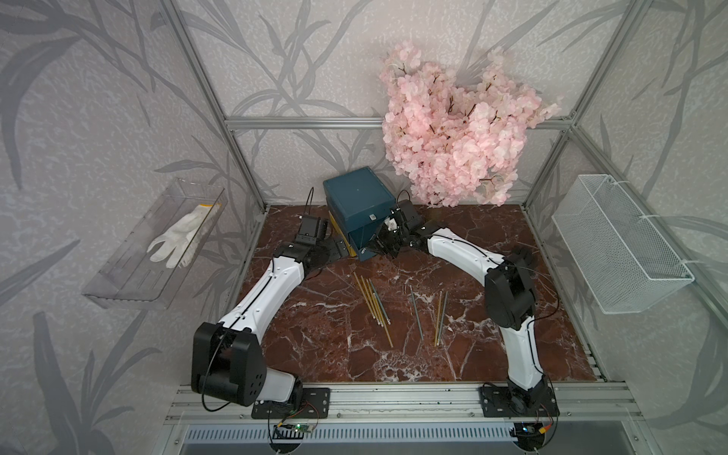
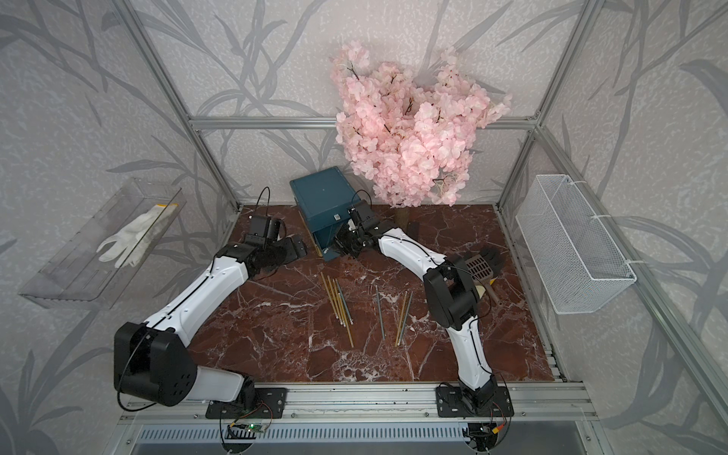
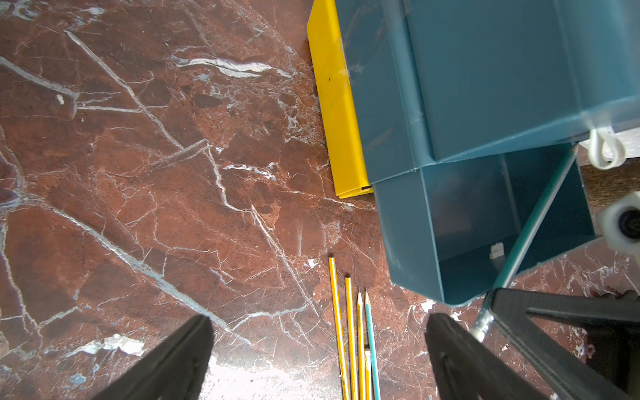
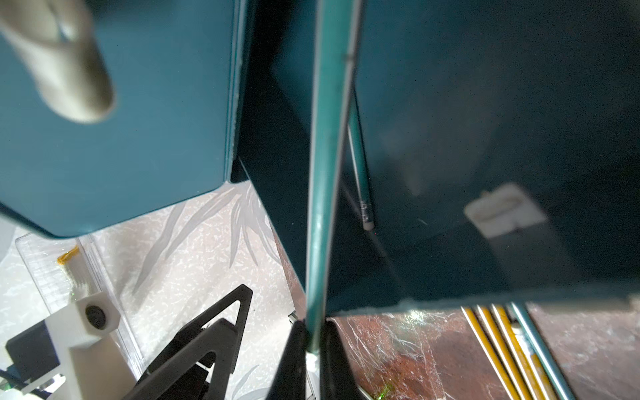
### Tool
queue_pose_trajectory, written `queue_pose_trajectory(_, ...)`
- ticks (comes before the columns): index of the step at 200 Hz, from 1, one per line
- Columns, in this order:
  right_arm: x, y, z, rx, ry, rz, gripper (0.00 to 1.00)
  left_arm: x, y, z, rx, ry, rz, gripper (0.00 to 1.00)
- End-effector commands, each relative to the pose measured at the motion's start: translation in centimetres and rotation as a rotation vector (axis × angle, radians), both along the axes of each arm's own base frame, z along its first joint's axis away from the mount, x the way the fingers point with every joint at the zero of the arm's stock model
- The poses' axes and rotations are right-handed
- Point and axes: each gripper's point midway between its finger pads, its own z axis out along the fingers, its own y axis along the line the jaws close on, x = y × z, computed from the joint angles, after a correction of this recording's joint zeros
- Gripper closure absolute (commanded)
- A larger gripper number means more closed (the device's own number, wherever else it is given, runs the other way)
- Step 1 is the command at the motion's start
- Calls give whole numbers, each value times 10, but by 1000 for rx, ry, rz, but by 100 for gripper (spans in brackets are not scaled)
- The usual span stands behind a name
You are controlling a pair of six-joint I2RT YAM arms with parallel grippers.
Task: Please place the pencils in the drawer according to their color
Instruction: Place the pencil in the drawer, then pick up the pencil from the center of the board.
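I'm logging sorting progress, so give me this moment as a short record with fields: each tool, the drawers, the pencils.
right tool: shut on a teal pencil, angled into the open teal drawer
left tool: open, empty, beside the chest
inside that drawer: another teal pencil
yellow drawer: sticking out slightly
table: loose pencils in two mixed yellow-and-teal groups
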Motion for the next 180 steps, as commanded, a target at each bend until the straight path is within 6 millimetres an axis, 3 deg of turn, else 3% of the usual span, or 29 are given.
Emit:
queue_pose_trajectory(1, 20, 0, 13, 25, -56, -25, 78, 0, 3, 14, 0, -27, 15, 0)
queue_pose_trajectory(12, 21, -1, 15, 25, -59, -28, 68, -1, 3, 13, 0, -26, 15, 0)
queue_pose_trajectory(26, 22, -1, 16, 26, -63, -27, 62, -1, 3, 12, 0, -22, 16, 0)
queue_pose_trajectory(65, 20, -3, 23, 32, -76, -20, 59, -2, 4, 12, 1, -21, 17, 0)
queue_pose_trajectory(97, 5, -14, 31, 8, -115, 2, 59, -2, 5, 12, 7, -22, 17, 0)
queue_pose_trajectory(143, -35, -57, 15, -156, -165, 41, 58, -1, 4, 8, 7, -15, 16, 0)
queue_pose_trajectory(180, -75, -116, -20, -443, -196, 108, 56, 0, 3, 6, 2, -12, 11, 0)
